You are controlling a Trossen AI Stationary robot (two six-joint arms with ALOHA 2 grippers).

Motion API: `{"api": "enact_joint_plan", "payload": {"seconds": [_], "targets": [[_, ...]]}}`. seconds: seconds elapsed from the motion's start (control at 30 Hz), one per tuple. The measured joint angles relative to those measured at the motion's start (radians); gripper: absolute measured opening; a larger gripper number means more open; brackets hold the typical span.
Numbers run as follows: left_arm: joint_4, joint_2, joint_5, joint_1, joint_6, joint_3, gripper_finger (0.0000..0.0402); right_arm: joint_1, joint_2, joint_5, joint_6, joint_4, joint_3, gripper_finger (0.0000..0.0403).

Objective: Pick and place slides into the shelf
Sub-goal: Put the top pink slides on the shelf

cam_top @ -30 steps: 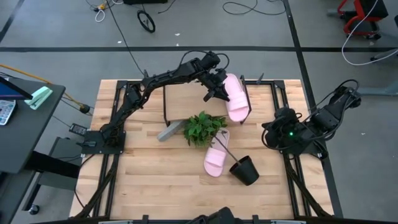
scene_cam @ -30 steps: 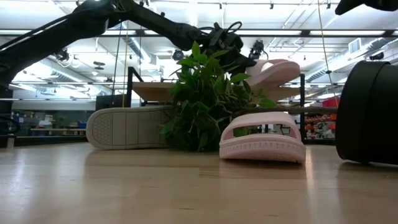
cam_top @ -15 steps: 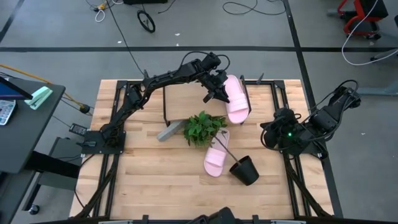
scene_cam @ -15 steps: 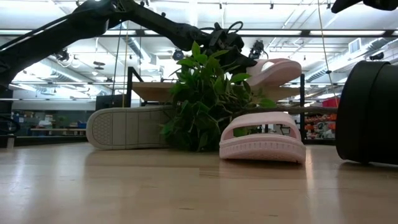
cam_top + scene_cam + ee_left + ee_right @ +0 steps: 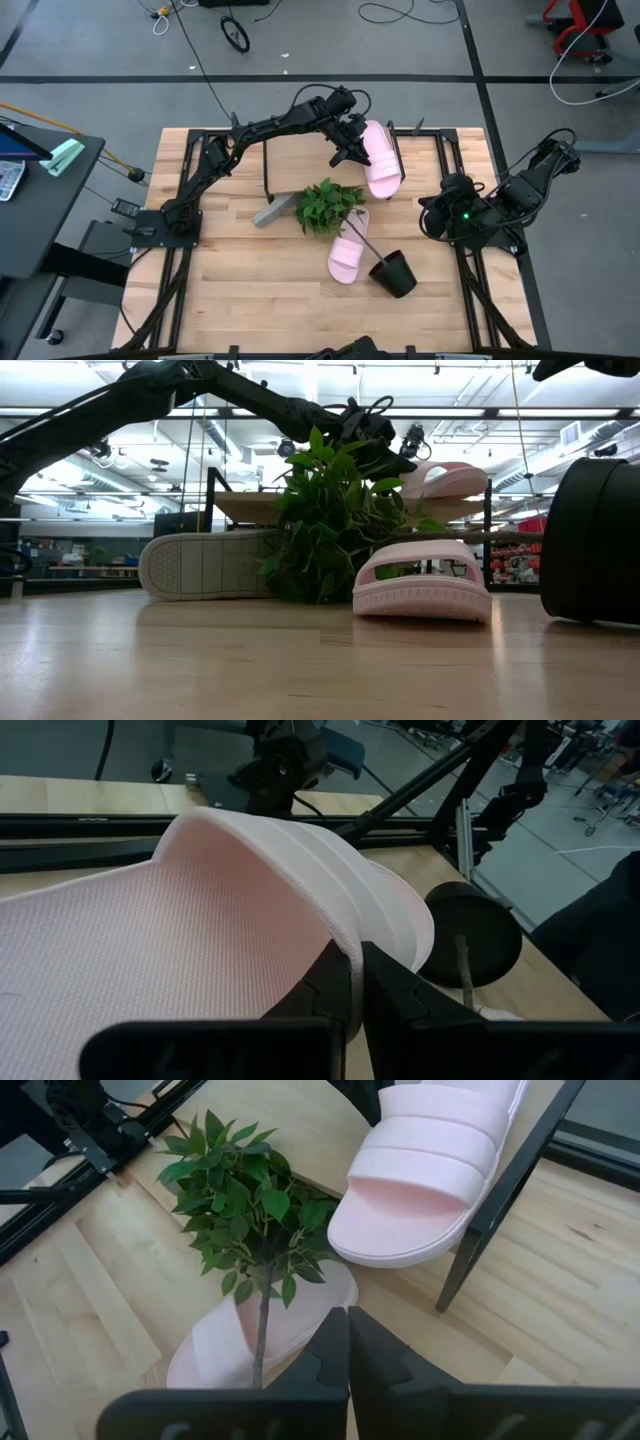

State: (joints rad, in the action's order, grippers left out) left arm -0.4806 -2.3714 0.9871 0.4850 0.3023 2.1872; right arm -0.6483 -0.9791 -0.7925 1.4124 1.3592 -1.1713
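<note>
Big picture first: the worktop [image 5: 230, 290], and at its far edge the shelf [image 5: 300, 160], its plank running side to side. Reaching across it, the left arm, its left tool [image 5: 349, 152] clenched on the strap edge of a pink slide [image 5: 380, 160] that sits at the shelf's right end, long axis pointing front to back, across the plank. The right tool [image 5: 338, 1342] waits clenched at the right edge. Nearer us, the plant [image 5: 326, 206] and tipped pot [image 5: 394, 273], with a second pink slide [image 5: 347, 252] and a grey slide [image 5: 272, 212] waiting on the worktop.

The green plant [image 5: 328, 205] hides part of the shelf [image 5: 300, 150] and grey slide [image 5: 272, 212].
</note>
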Motion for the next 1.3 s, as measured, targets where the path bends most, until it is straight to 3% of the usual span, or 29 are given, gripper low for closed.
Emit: {"api": "enact_joint_plan", "payload": {"seconds": [0.2,0.77,1.3], "targets": [[0.0,0.0,-0.031,0.0,0.0,0.0,0.0036,0.0,0.0,0.0,0.0,0.0,0.0,0.0001],[0.082,0.001,-0.143,-0.018,-0.003,0.0,0.017,0.0,0.0,0.0,0.0,0.0,0.0,0.0001],[0.12,0.001,-0.173,-0.018,-0.008,0.0,0.0176,0.0,0.0,-0.013,0.0,0.001,0.0,0.0001]]}}
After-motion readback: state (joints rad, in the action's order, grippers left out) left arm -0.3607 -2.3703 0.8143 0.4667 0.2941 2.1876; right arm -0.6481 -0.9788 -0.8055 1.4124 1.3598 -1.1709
